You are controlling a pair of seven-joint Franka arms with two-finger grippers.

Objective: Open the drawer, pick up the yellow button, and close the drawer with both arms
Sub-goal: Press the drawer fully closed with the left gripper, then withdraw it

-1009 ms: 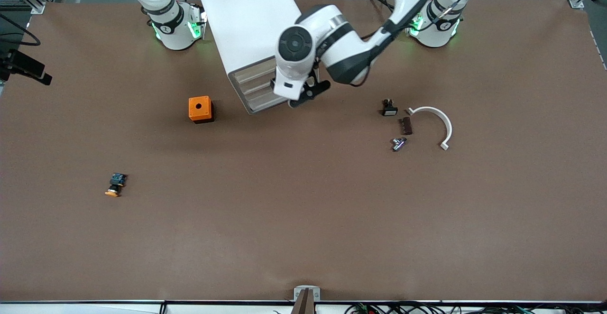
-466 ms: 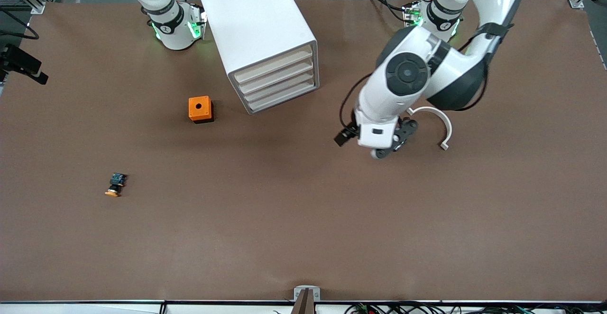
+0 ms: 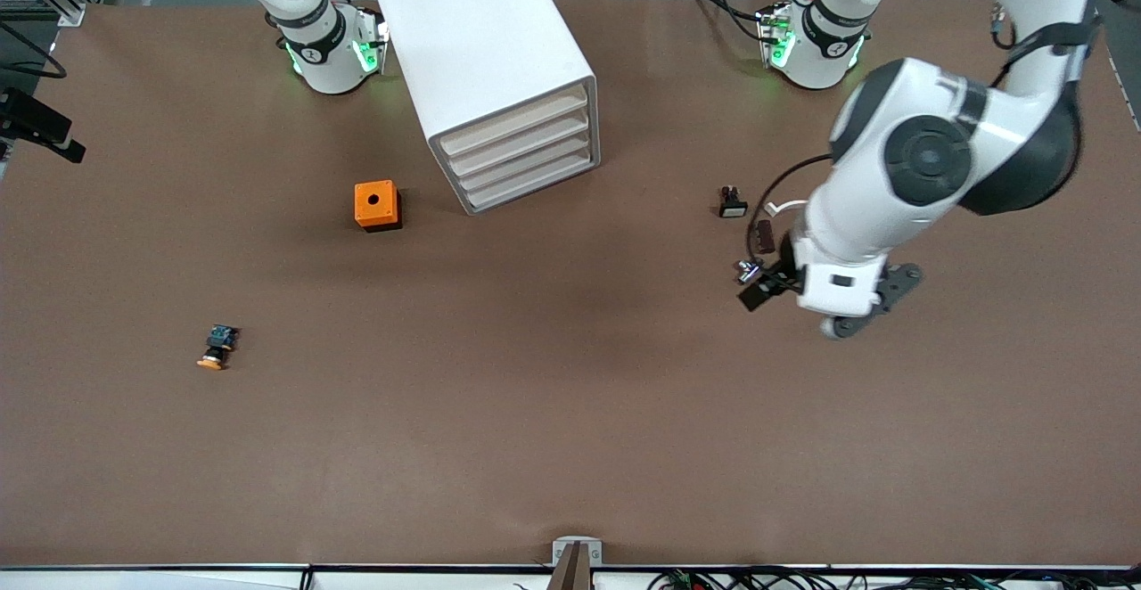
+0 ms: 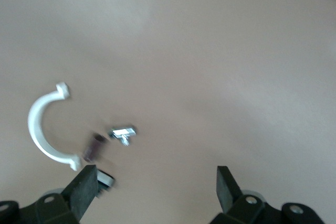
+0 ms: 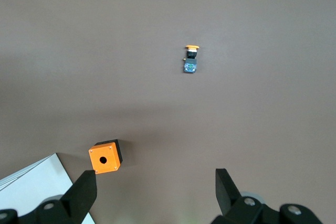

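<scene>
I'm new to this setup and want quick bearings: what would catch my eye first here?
The big glossy white left arm, its open left gripper over bare brown table beside a curved white clamp and small parts. Next, the boxy white cabinet between the arms' bases, its top drawer shut. The tiny orange-capped button lies alone toward the right arm's end, nearer the camera than the orange cube.

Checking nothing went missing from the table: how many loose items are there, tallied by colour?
Orange: 2, orange box, button
White: 1, curved clamp
Black or dark: 2, switch part, brown block
Silver: 1, metal piece
Total: 6, not counting the cabinet.
</scene>
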